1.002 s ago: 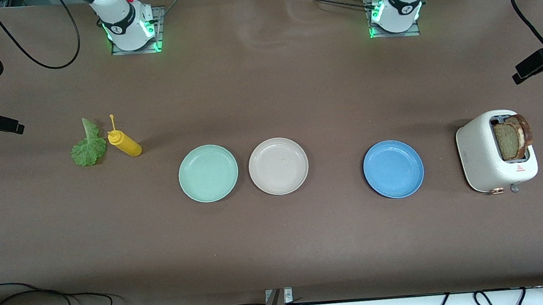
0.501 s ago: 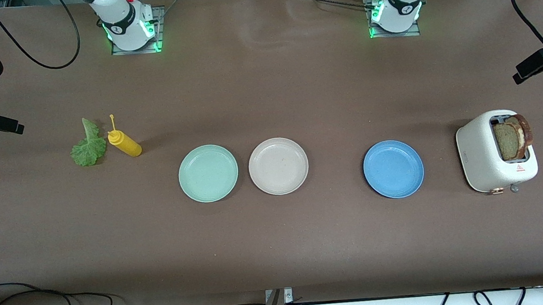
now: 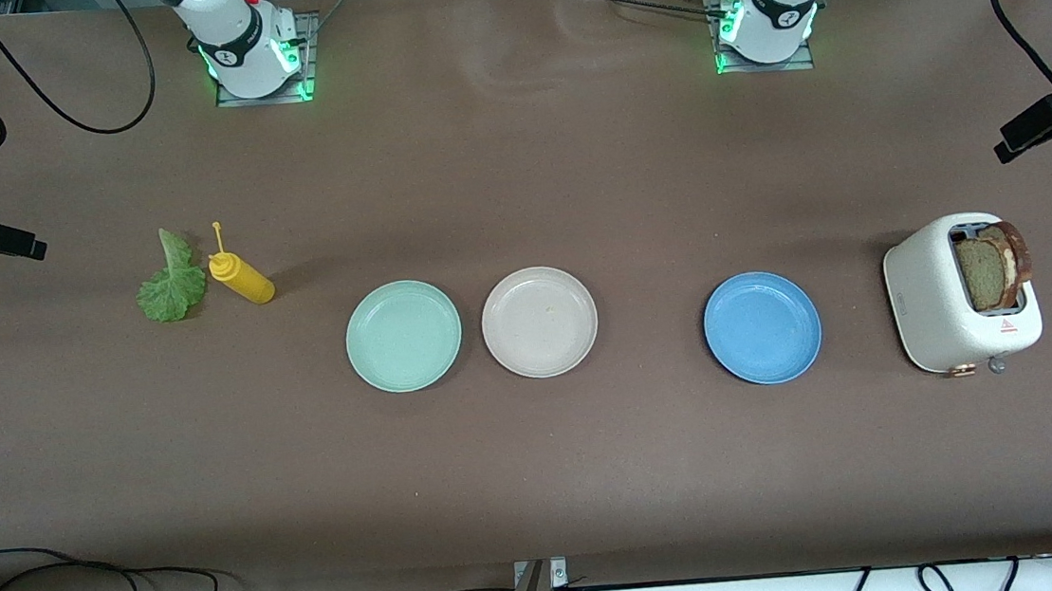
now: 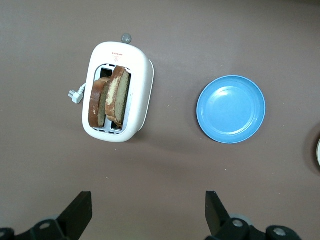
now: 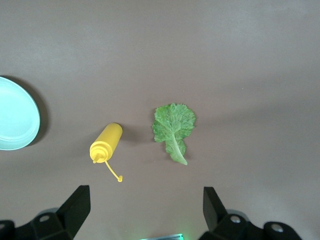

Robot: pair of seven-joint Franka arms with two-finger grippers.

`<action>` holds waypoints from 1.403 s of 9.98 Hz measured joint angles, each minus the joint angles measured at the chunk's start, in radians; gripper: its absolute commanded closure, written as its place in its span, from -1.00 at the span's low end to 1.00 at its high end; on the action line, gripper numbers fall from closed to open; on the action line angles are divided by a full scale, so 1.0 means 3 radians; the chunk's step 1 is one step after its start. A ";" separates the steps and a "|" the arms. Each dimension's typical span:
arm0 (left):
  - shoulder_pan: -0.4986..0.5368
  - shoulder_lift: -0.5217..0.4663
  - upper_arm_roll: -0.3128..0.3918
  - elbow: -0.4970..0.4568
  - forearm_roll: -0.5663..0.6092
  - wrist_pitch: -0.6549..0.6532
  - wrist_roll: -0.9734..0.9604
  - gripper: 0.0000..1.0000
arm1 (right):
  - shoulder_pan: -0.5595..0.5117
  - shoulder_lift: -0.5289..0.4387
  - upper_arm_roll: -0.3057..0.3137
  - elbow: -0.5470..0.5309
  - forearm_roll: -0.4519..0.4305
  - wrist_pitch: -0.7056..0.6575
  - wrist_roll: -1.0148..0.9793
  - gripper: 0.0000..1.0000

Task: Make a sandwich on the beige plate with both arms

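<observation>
Beige plate (image 3: 539,322) bare near mid-bench, just beside the mint-green plate (image 3: 403,336) toward the right arm's end, with the blue plate (image 3: 762,327) well apart toward the left arm's end. Two bread slices (image 3: 992,266) upright in the white toaster (image 3: 942,316) by the left arm's end — lettuce leaf (image 3: 171,285) flat on the brown bench (image 3: 543,484) at the right arm's end, just beside the toppled yellow squeeze bottle (image 3: 242,277). Left gripper (image 4: 148,212) aloft over bare bench near the toaster, fingers (image 4: 79,212) spread wide and empty; right gripper (image 5: 145,210) aloft over bare bench near bottle and leaf, fingers (image 5: 77,207) likewise spread — both arms waiting.
</observation>
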 measured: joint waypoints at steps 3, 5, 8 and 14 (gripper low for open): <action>0.0000 0.0000 0.0000 0.0000 0.0000 0.0000 0.0000 -1.00 | 0.0000 0.0000 0.0000 0.0000 0.0000 0.0000 0.0000 -1.00; 0.0000 0.0000 0.0000 0.0000 0.0000 0.0000 0.0000 -1.00 | 0.0000 0.0000 0.0000 0.0000 0.0000 0.0000 0.0000 -1.00; 0.0006 0.0034 0.0015 -0.0001 0.0013 -0.0003 0.0000 -1.00 | 0.0000 0.0000 0.0000 0.0000 0.0000 0.0000 0.0000 -1.00; 0.0122 0.0261 0.0046 -0.0012 0.0019 -0.0004 0.0001 -1.00 | -0.0002 0.0000 -0.0001 0.0000 0.0000 0.0000 0.0000 -1.00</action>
